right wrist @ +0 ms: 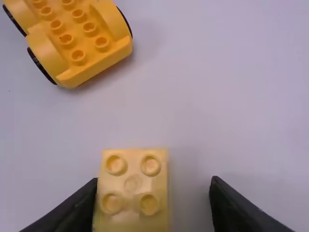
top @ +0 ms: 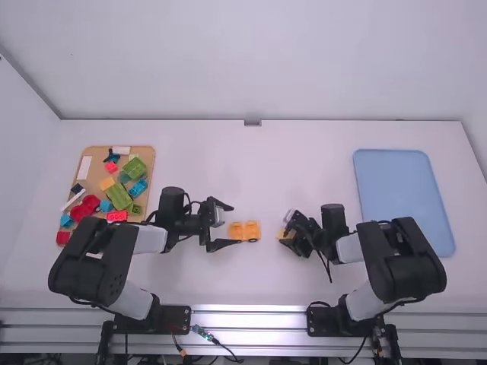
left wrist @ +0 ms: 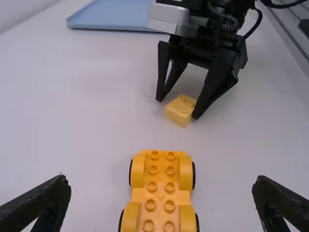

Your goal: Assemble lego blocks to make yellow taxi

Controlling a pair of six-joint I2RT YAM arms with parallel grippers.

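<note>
At right gripper (right wrist: 155,181): parted astride pale yellow block (right wrist: 131,205), probably for pickup | At left gripper (left wrist: 161,180): wide apart, facing wheeled base (left wrist: 161,195), perhaps to steady it | Beyond: on table (top: 304,167) between grippers, wheeled base, studs up for stacking

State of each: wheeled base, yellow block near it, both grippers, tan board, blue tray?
wheeled base, upright, studs exposed
yellow block, studs up, not clamped
left gripper, open
right gripper, open, fingers astride yellow block
tan board, loaded with mixed blocks
blue tray, lying flat
</note>
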